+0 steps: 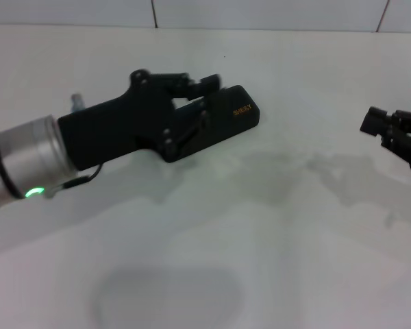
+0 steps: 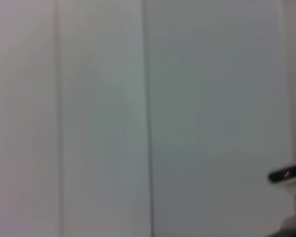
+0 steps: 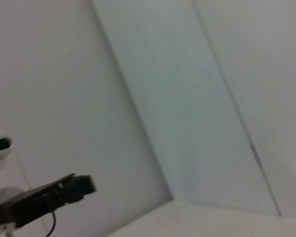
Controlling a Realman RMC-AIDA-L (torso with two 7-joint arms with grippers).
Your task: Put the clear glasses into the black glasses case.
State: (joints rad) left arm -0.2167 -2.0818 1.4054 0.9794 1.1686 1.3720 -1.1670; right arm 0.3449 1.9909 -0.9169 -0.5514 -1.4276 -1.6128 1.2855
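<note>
So our left hand (image 1: 192, 86) is up in the air in front of the black glasses case (image 1: 222, 123) toward the far edge of the tabletop (image 1: 260, 240), a bit left of middle, fingers close together. The case looks shut, and we can't spot the clear glasses anywhere. Our guess is the hand could shove it sideways. Tiny orange logo, starting with SHE. Right hand (image 1: 380, 127) hangs by the right edge, grip unclear.
</note>
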